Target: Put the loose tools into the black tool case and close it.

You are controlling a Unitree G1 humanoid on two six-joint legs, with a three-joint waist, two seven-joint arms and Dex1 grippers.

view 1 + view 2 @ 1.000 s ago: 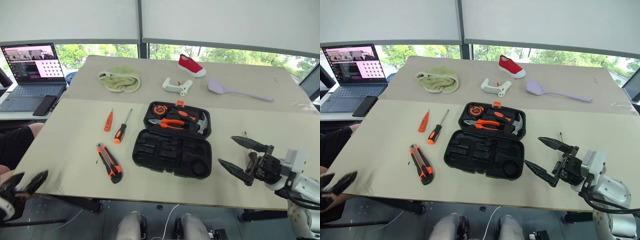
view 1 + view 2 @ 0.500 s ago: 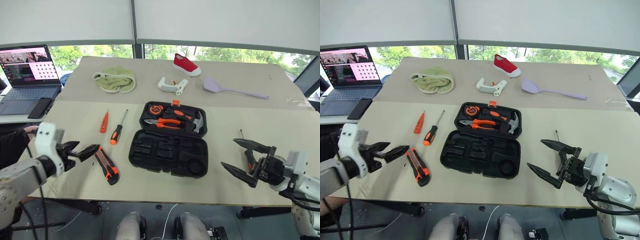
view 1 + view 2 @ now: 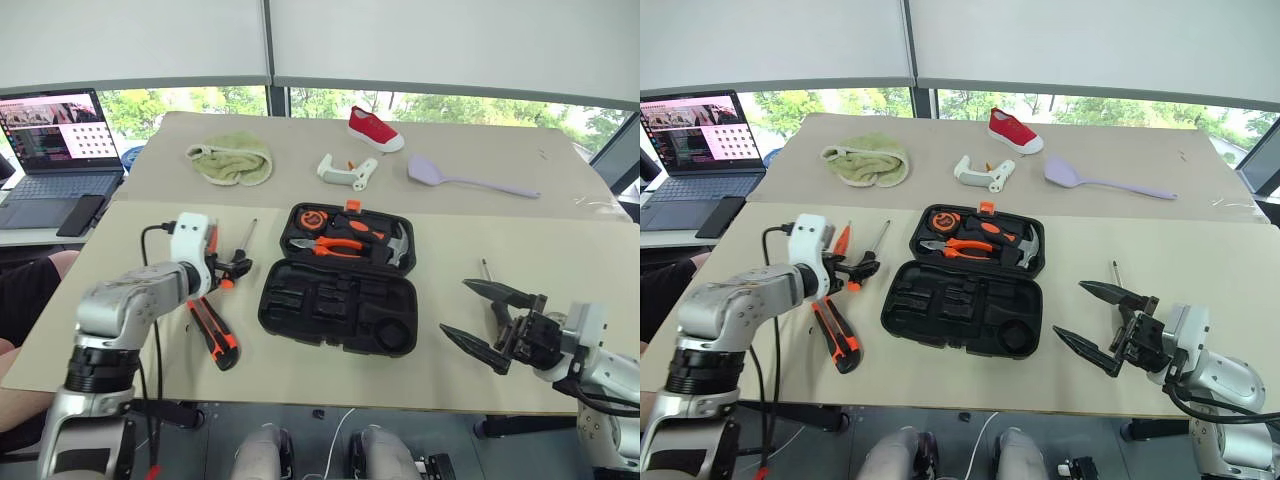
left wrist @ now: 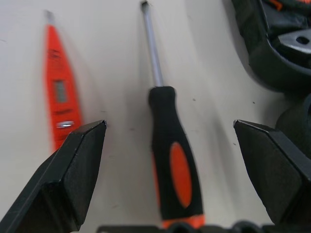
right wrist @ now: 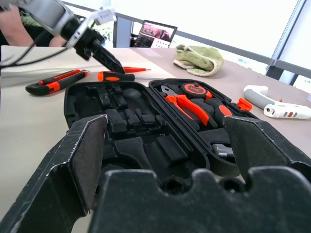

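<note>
It looks like an office or a lab room used for tests. A wide beige table stands before a long row of windows with grey roller blinds half down, green trees outside. Beside it, a 2nd desk carries an open laptop and a phone. Unrelated things lie mixed on the table, e.g. a red shoe, a green towel.

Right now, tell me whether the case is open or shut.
Open. The case lies flat with its lid folded back; pliers sit in the far half, near slots empty.
</note>
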